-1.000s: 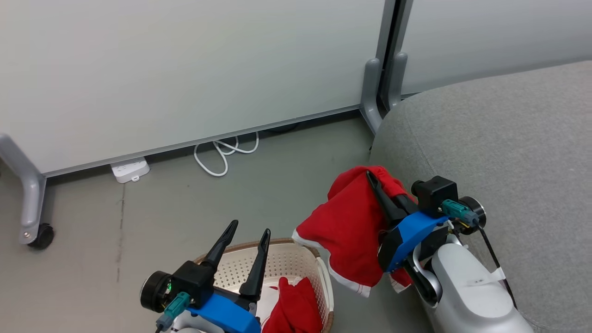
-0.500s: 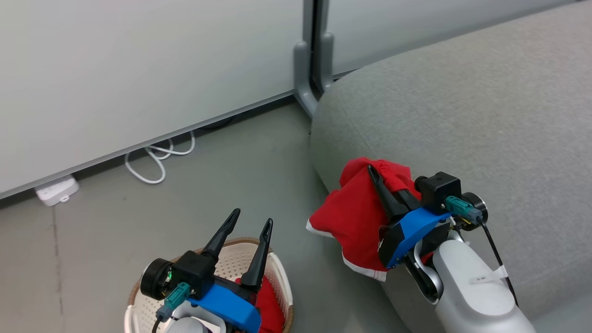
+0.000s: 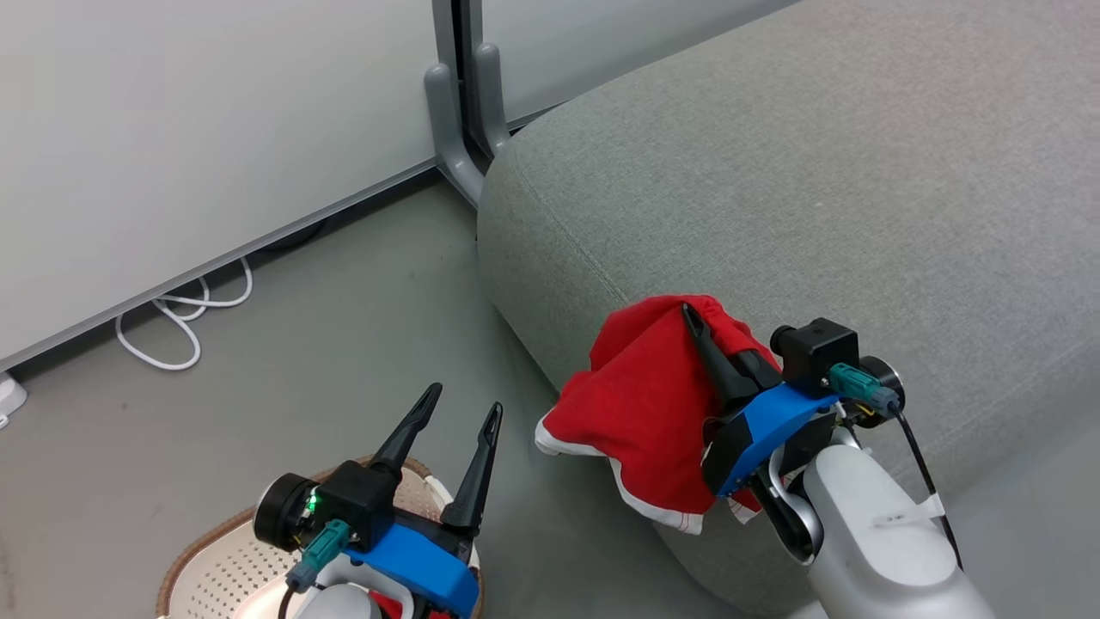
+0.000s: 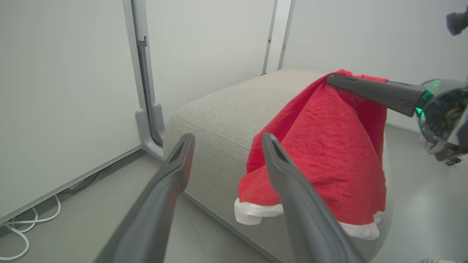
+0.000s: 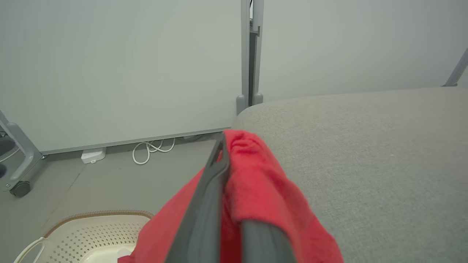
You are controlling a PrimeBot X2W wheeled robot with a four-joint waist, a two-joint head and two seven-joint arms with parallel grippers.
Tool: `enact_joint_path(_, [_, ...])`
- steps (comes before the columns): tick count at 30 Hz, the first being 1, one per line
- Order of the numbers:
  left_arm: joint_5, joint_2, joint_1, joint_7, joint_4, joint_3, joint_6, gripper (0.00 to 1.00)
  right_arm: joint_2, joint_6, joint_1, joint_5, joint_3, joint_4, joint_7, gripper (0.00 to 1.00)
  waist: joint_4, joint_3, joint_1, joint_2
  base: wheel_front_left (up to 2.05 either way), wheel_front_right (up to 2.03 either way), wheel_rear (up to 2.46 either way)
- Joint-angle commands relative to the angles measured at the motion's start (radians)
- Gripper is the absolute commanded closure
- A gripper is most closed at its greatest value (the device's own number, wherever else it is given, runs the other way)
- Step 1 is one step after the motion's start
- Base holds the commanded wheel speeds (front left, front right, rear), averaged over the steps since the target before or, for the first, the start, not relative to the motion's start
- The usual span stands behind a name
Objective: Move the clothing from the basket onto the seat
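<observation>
Seat (image 3: pixel 773 172): no clothing on the top that you can see. Basket (image 3: pixel 215 567) sits on the floor near the seat's corner, below your left arm. A red scrap (image 3: pixel 397 607) shows in it, so I'd guess more is left to move. One red garment (image 3: pixel 644 413) hangs at the seat's near edge with its white hem draped down the side; can't tell if it touches. Right end effector (image 3: pixel 696 322) is clamped on the garment's top fold. Left end effector (image 3: pixel 465 398) is spread wide and empty, above the basket. My read: first item mid-transfer, none delivered.
</observation>
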Motion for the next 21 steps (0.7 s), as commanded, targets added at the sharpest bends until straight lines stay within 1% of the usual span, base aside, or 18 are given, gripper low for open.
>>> enact_joint_path(1, [0.005,0.005,-0.012,-0.003,0.002,0.002,-0.002,0.0,-0.001,0.0,0.0,0.003,0.002,-0.004,-0.006,1.0,-0.01,0.004,0.0,0.0,0.0,0.0,0.0])
enact_joint_path(8, [0.001,0.009,-0.017,-0.003,0.007,-0.005,-0.002,0.0,-0.001,0.0,-0.001,0.01,0.005,0.004,-0.01,1.0,-0.027,0.007,0.0,0.0,0.0,0.0,0.0])
enact_joint_path(14, [-0.002,0.009,-0.022,-0.003,0.009,-0.018,-0.002,0.0,-0.001,0.0,-0.012,0.002,-0.01,0.014,-0.008,1.0,-0.02,0.011,0.0,0.0,0.0,0.0,0.0])
enact_joint_path(18, [0.001,0.016,-0.032,-0.003,0.004,-0.019,-0.002,0.0,-0.001,0.0,-0.06,-0.003,-0.051,0.02,0.011,1.0,-0.008,0.037,0.0,0.0,0.0,0.0,0.0])
enact_joint_path(21, [0.004,0.024,-0.047,-0.003,-0.001,-0.027,-0.002,0.0,-0.001,0.0,-0.128,-0.028,-0.102,0.028,0.033,1.0,0.008,0.07,0.0,0.0,0.0,0.0,0.0])
